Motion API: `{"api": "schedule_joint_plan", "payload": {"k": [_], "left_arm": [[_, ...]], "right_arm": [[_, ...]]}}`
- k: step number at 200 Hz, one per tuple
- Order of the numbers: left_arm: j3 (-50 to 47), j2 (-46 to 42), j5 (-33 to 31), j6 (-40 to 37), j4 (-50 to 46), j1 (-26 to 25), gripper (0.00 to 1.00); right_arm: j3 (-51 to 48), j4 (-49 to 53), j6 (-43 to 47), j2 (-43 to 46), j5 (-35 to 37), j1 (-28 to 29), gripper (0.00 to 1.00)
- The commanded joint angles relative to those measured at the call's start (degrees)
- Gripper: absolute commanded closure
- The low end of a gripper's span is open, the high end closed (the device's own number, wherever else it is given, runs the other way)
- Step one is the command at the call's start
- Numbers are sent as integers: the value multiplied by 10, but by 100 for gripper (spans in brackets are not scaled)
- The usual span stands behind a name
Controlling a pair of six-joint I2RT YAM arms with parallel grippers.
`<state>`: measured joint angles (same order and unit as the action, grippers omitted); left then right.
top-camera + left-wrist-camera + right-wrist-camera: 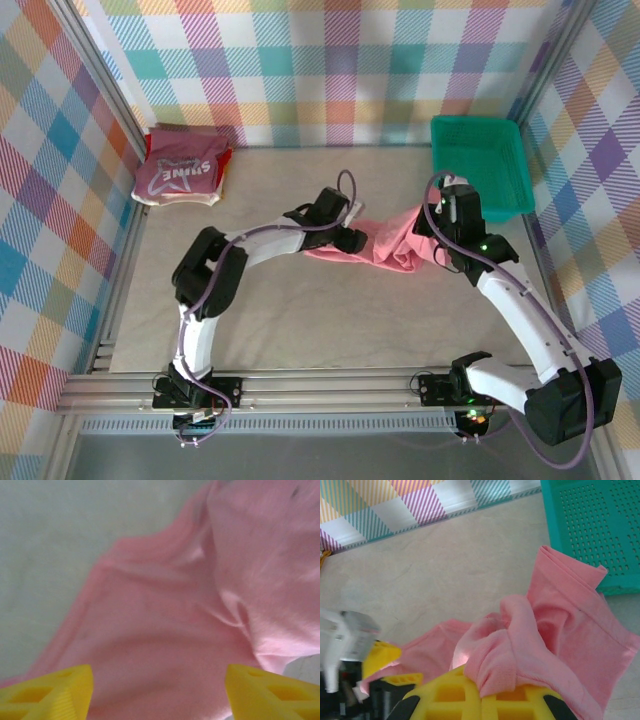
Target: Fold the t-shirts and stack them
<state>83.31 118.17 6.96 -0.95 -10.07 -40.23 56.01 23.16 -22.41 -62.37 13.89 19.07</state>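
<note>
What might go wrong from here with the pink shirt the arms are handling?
The right gripper pinches a bunched wad of the pink shirt, so pulling may crumple it further. The left gripper is open over the cloth; closing here might catch several layers. A corner sits close to the green basket and might snag.

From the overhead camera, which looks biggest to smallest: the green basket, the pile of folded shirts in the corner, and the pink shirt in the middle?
1. green basket
2. pile of folded shirts
3. pink shirt
The pink shirt is bunched up and partly hidden, so second and third are a close call.
</note>
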Motion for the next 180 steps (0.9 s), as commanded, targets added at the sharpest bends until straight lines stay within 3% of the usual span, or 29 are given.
{"api": "schedule_joint_plan", "payload": {"k": [1,30,37,48,56,99,142,180], "left_arm": [[16,24,-14,-3,-73,1,35],[-7,28,-24,5,-64,2,59],[-14,25,-32,9,-44,3,69],[-26,11,-55,16,-38,4,91],[-41,-10,-70,19,-28,4,100],[-157,-188,-183,31,54,14,100],[-196,-320,-246,13,11,48,100],[-206,-439,-260,-19,-37,78,100]], "right_arm": [[-6,-21,-5,16,10,-4,100],[-5,-18,4,17,16,-7,100],[-5,-20,5,17,16,-7,100],[-5,-21,7,17,14,-8,100],[-3,-21,9,18,13,-9,100],[3,-36,48,39,-38,-10,100],[37,-17,117,58,-101,-8,100],[61,-4,149,101,-76,-7,100]]}}
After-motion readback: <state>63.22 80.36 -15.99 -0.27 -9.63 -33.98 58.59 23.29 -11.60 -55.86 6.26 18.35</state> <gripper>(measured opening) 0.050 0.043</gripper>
